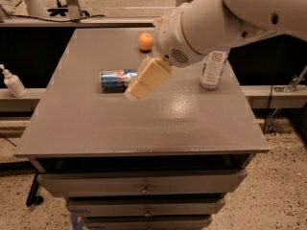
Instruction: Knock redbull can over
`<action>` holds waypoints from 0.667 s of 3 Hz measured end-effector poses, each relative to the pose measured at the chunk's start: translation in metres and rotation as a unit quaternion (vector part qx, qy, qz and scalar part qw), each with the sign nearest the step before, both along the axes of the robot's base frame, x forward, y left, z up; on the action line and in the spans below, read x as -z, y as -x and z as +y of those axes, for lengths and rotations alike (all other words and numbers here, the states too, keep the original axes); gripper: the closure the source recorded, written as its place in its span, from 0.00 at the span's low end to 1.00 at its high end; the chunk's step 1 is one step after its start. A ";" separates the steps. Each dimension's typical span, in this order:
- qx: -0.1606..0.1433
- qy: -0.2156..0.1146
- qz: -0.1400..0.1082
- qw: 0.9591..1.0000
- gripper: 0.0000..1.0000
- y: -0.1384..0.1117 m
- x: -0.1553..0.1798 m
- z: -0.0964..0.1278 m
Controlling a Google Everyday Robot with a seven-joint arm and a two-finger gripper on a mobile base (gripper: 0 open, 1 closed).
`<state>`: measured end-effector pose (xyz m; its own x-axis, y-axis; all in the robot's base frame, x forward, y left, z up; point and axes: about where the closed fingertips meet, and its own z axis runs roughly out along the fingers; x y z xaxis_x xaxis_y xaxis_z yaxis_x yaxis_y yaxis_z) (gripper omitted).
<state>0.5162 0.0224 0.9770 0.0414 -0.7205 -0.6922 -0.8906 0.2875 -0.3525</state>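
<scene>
Nearest us, we note the grey desk (144, 128) with drawers below; over its middle the claw (136, 92) hangs tilted down to the left, and we cannot tell whether it is open or closed. Just behind its tip the redbull can (114, 80) lies on its side on the desk, its right end hidden by the claw. Farther back we record a clear bottle (213, 69) standing at the right and an orange (146, 41) near the far edge.

Your arm (225, 18): glossy white, rounded, a dotted vent (180, 56), perhaps one dark screw (274, 18); cream blocky gripper (135, 92) at its tip.
</scene>
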 end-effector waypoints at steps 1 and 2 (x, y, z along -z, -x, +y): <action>-0.001 0.000 0.000 1.000 0.00 0.000 0.000 0.001; -0.036 0.009 -0.018 0.999 0.00 0.000 0.000 -0.031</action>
<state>0.5163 -0.0087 0.9772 0.1189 -0.7276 -0.6756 -0.8952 0.2158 -0.3899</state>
